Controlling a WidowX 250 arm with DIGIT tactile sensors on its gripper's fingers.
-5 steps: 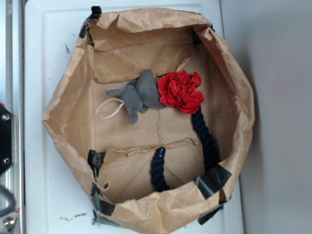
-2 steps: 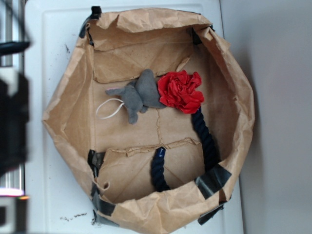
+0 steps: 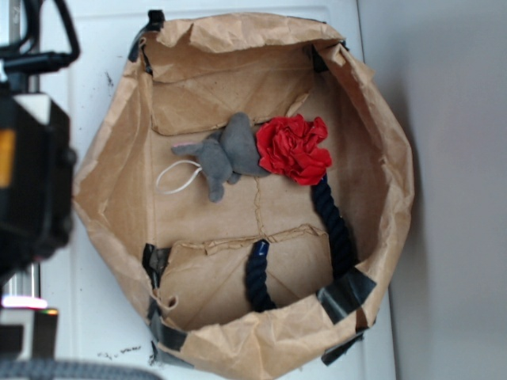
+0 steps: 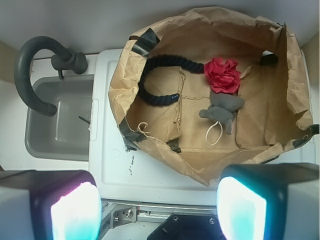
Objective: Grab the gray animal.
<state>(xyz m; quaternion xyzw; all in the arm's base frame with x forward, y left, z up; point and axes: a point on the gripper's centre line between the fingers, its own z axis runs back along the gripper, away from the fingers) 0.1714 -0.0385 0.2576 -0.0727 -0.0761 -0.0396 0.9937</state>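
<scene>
**Over the surface's near edge, the end effector waits wide open short of the bag**

At the near edge of the white surface, the end effector hangs with its two glowing pads set far apart at the bottom corners of the wrist view, nothing between them. It holds nothing and touches nothing. In the exterior view only the arm's dark body shows, at the left edge, so the jaws themselves cannot be read there.

The gray animal lies ahead of the end effector and a little to its right, down on the floor of the open brown paper bag, past the bag's crumpled near wall. Its body runs roughly crosswise in the wrist view, big rounded ears spread, stubby limbs out. It looks soft and matte, likely to squash under a pinch. A thin white cord loop trails from it toward the end effector.

Touching the animal on its far side is a red ruffled fabric flower, from which a dark navy rope, thick and twisted, curves away leftward. Beyond the surface's left edge sits a gray sink with a curved black faucet.
</scene>
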